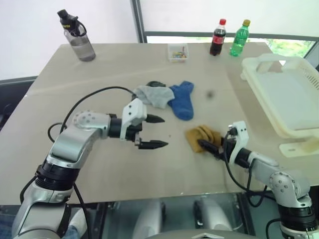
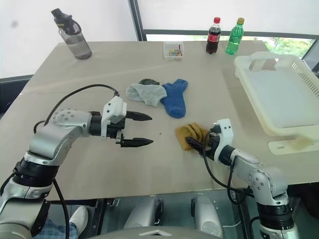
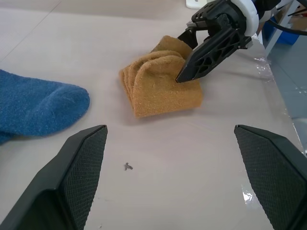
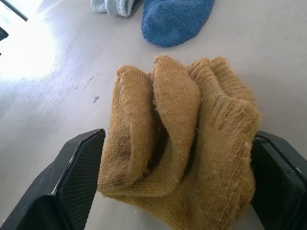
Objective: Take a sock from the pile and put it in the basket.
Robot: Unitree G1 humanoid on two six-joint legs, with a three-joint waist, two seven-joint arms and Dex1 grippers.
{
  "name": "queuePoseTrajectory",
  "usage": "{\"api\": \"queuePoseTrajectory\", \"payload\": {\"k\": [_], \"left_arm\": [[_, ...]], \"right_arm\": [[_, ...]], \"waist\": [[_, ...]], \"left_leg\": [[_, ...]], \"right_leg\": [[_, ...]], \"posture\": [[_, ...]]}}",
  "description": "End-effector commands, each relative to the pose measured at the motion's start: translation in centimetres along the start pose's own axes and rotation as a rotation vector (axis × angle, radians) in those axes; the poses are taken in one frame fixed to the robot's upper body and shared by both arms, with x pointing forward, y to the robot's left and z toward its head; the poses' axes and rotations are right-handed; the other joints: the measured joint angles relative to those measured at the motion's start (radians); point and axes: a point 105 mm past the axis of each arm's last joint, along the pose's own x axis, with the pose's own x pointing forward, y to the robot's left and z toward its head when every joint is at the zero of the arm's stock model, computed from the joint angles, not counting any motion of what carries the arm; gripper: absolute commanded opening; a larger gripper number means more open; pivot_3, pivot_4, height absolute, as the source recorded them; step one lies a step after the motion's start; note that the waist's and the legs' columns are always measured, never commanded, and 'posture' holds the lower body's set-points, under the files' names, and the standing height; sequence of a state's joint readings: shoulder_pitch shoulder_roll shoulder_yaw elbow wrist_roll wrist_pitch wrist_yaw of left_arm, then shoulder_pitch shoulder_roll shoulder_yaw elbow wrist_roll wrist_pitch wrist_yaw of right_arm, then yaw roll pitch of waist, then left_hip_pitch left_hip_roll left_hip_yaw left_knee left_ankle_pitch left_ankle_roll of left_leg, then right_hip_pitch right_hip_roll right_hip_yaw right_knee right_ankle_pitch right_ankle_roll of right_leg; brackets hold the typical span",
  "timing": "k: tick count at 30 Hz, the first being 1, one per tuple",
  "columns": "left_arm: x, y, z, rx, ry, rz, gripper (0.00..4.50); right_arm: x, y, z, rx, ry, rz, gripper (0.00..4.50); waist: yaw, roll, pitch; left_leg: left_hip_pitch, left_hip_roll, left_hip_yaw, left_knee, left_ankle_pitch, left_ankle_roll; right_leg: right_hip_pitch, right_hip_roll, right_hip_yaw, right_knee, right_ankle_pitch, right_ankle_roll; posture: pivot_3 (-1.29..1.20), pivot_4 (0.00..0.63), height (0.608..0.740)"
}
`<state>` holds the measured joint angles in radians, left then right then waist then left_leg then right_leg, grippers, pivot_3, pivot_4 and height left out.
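My right hand (image 1: 212, 148) stands with its fingers spread wide on either side of the bunched mustard-yellow sock (image 4: 180, 148), which lies on the surface (image 1: 99, 74) and is not gripped; my left hand (image 1: 152, 132) hovers wide and empty, near the sock but holding nothing. The risk I see: the sock is folded into several thick lobes, so if I close off-centre I may pinch only one fold and the rest will slide out or drag along the surface (soft knit gives little to bite on). The rest of the pile, the blue sock (image 1: 182, 99), the grey sock (image 1: 152, 94) and a bit of dark fabric (image 1: 156, 83), lies further back, apart from mine. The cream-white basket (image 1: 299, 124) sits to my right with open surface between. A water bottle (image 1: 77, 36), a small clear box (image 1: 178, 52), a cola bottle (image 1: 218, 37) and a green bottle (image 1: 239, 38) stand at the far edge, well out of the way.
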<state>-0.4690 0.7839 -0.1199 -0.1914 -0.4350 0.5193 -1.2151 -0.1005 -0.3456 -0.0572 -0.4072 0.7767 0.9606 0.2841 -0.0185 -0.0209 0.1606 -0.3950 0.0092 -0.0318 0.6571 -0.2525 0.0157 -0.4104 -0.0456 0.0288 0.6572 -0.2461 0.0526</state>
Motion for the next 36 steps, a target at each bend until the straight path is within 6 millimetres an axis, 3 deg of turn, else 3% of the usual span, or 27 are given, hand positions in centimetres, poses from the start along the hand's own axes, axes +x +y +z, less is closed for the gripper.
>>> {"api": "queuePoseTrajectory", "payload": {"k": [1,2,5,13,19,23,29,33,36], "left_arm": [[-0.7,0.2,1.6,0.057,-0.023,0.019,4.50],[-0.7,0.3,1.6,0.056,-0.024,0.020,4.50],[-0.6,0.3,1.7,0.050,-0.028,0.025,4.50],[-0.7,0.3,1.7,0.047,-0.029,0.017,4.50],[-0.7,0.3,1.8,0.054,-0.033,0.011,4.50],[-0.6,0.2,1.9,0.059,-0.034,0.008,4.50],[-0.6,0.7,3.5,0.090,-0.083,0.031,4.50],[-0.5,1.2,5.9,0.120,-0.167,0.058,4.50],[-0.1,1.4,7.7,0.118,-0.253,0.069,4.50]], "right_arm": [[0.0,-1.7,-1.9,0.046,0.079,-0.077,4.45],[0.0,-1.7,-2.0,0.046,0.080,-0.078,4.45],[0.1,-1.8,-2.1,0.051,0.081,-0.085,3.61],[0.0,-1.8,-2.0,0.055,0.077,-0.089,0.04],[-0.5,-1.4,-1.5,0.027,0.057,-0.063,0.04],[-1.4,-1.8,0.1,-0.013,0.016,-0.076,0.04],[-3.7,-2.6,5.0,-0.108,-0.083,-0.108,0.04],[-5.5,-3.2,8.7,-0.195,-0.135,-0.142,0.04],[-7.5,-4.8,11.5,-0.275,-0.161,-0.232,0.04]], "waist": [[0.000,0.000,0.000],[0.000,0.000,0.000],[0.000,0.000,0.000],[0.000,0.000,0.000],[0.001,0.000,0.000],[0.002,0.001,0.001],[0.006,0.001,0.009],[0.005,0.001,0.014],[0.005,0.002,0.016]], "left_leg": [[0.000,0.000,0.000,0.000,0.000,0.000],[0.000,0.000,0.000,0.000,0.000,0.000],[0.000,0.000,0.000,0.000,0.000,0.000],[-0.002,0.000,0.000,-0.001,0.000,0.000],[-0.002,-0.001,0.000,-0.001,0.000,0.000],[-0.003,-0.001,0.000,-0.001,0.000,0.000],[-0.004,-0.002,0.000,0.000,0.000,0.000],[-0.005,-0.002,0.000,0.002,0.000,0.000],[-0.006,-0.002,0.000,0.002,0.000,0.000]], "right_leg": [[0.000,0.000,0.000,0.000,0.000,0.000],[0.000,0.000,0.000,0.000,0.000,0.000],[0.000,0.000,0.000,0.000,0.000,0.000],[-0.001,0.000,0.000,-0.001,0.002,-0.003],[-0.001,0.000,-0.001,-0.001,0.000,-0.001],[-0.001,0.000,-0.001,-0.001,0.001,-0.002],[-0.001,-0.002,-0.001,-0.001,0.002,-0.003],[-0.001,-0.002,-0.001,0.000,0.002,-0.003],[-0.002,-0.001,-0.002,0.000,0.002,-0.003]], "posture": [[0.00,0.150,0.740],[0.00,0.150,0.740],[0.00,0.150,0.740],[0.00,0.150,0.740],[0.00,0.150,0.740],[0.00,0.150,0.740],[0.00,0.150,0.740],[0.00,0.150,0.740],[0.00,0.150,0.740]]}}
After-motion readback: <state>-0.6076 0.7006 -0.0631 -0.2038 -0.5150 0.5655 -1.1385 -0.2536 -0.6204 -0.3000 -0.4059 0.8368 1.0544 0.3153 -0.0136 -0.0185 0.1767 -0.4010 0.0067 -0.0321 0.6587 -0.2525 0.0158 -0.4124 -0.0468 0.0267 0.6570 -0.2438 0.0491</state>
